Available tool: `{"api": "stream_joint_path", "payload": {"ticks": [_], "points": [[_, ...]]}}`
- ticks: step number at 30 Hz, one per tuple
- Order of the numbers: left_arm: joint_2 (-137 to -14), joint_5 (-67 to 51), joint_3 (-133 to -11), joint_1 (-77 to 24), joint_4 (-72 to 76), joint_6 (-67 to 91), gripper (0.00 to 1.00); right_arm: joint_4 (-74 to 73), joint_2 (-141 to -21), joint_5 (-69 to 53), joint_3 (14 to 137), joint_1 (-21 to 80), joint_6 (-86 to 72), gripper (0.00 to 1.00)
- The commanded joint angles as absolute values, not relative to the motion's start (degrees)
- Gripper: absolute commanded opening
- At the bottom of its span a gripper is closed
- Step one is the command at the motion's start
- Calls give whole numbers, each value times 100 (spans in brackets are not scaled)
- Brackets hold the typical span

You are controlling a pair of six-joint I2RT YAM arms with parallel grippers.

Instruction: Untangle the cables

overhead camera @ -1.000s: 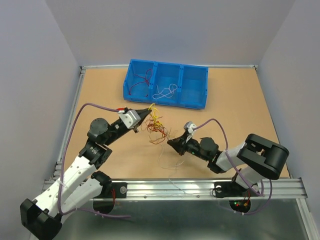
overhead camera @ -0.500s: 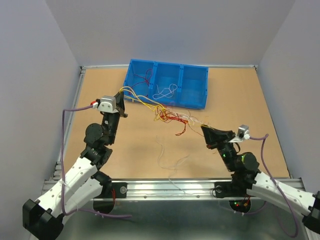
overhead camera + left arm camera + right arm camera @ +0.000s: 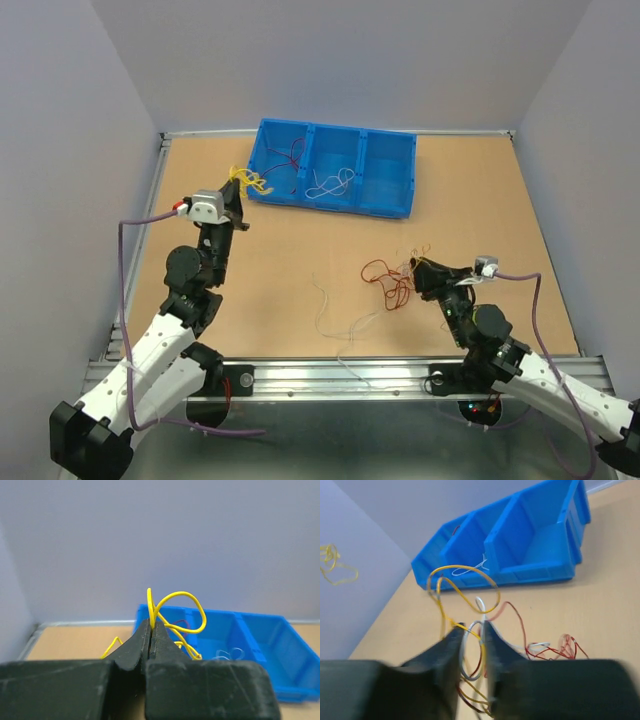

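Separating strands: the left gripper (image 3: 151, 625), clenched on 1 curly yellow wire (image 3: 149, 605), holds it at upper left beside the blue plastic 3-compartment bin (image 3: 330, 205). The right gripper (image 3: 471, 627), jaws slightly parted, straddles the red-yellow-white wire clump (image 3: 395, 283), centre right. The next move likely calls for binning the yellow wire.

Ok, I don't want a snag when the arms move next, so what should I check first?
1. Left claw shut on yellow cable: ok.
2. Yellow cable separate from clump, no strand seen linking them: ok.
3. Right claw gripping clump: jaws stand apart around the wires: not ok.
4. Clump sorted: red, yellow, white wires mixed: not ok.
5. Loose white wires lying apart from both claws: ok.
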State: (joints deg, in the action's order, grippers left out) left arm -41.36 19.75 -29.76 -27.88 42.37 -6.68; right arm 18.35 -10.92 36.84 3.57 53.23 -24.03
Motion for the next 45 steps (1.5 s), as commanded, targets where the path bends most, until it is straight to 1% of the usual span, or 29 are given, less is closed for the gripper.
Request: {"api": "stream_joint_path", "payload": {"ticks": [1,2,4,6,7,8,12,13,14,16,17,20,21,25,28,33,34,39,40,45], "points": [[-3964,-521,-2848,-2786,4641,-948,0,2355,-1387,3017,-79,5326,-2198,41],[-3938,-1432,-2822,-2786,4623,-1010,0,2564,-1450,2614,-114,5326,-2154,60],[-3911,-2089,-2751,-2795,4614,-1159,0,2767,-1599,2313,-106,5326,-2031,81],[-3911,-2791,-2751,-2804,4562,-1239,0,2882,-1687,2014,-88,5317,-1978,94],[-3920,-3004,-2751,-2812,4483,-1257,0,2952,-1722,1934,-97,5317,-1934,96],[-3955,-3467,-2786,-2821,4378,-1318,0,3145,-1827,1742,-131,5326,-1907,99],[-4174,-4558,-2882,-2987,4053,-1598,1,3454,-2135,1118,-141,5326,-1776,100],[-4227,-4648,-2900,-3040,3973,-1661,1,3515,-2188,986,-149,5326,-1732,100],[-4323,-4676,-2961,-3102,3903,-1739,1,3629,-2223,802,-158,5326,-1723,100],[-4385,-4326,-3014,-3181,3823,-1837,0,3682,-2329,782,-141,5326,-1731,100],[-4412,-3985,-3041,-3199,3815,-1837,0,3717,-2355,861,-123,5326,-1723,100],[-4447,-3447,-3076,-3191,3814,-1837,0,3753,-2452,1089,-114,5317,-1749,100],[-4482,-3445,-3076,-3190,3832,-1820,0,3744,-2530,1142,-106,5317,-1758,100],[-4666,-4163,-3137,-3199,3780,-1810,0,3857,-2698,986,-132,5326,-1723,100],[-4842,-4438,-3234,-3243,3535,-1924,0,4086,-2742,713,-132,5317,-1583,100],[-4966,-4632,-3313,-3331,3331,-2056,0,4298,-3163,-34,-18,5326,-1275,100],[-4983,-4658,-3313,-3340,3322,-2083,0,4376,-3260,-409,156,5326,-1179,100],[-5062,-4781,-3375,-3401,3200,-2136,0,4623,-4199,-914,658,5326,-959,100],[-5062,-4790,-3384,-3419,3147,-2162,0,4640,-4654,-958,781,5326,-854,100],[-5045,-4860,-3410,-3436,3067,-2215,0,4693,-6018,-1449,1878,5317,-677,100]]}}
